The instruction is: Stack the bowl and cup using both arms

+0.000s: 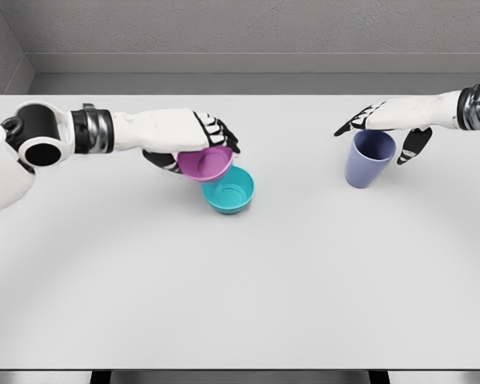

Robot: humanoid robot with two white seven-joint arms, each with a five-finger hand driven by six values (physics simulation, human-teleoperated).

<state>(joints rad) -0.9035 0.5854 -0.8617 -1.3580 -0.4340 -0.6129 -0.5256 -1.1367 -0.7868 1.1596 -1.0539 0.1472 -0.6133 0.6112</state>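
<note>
My left hand point(202, 142) is shut on a pink bowl point(205, 163), holding it tilted just above and to the left of a teal bowl point(230, 190) that rests on the white table point(240, 272). The pink bowl's lower edge overlaps the teal bowl's rim. A blue-violet cup point(369, 158) stands upright on the right side of the table. My right hand point(384, 132) hovers over the cup with fingers spread, thumb down by the cup's right side, holding nothing.
The table's far edge is separated from a grey wall at the back by a strip of grey floor. Its near edge runs along the bottom of the view.
</note>
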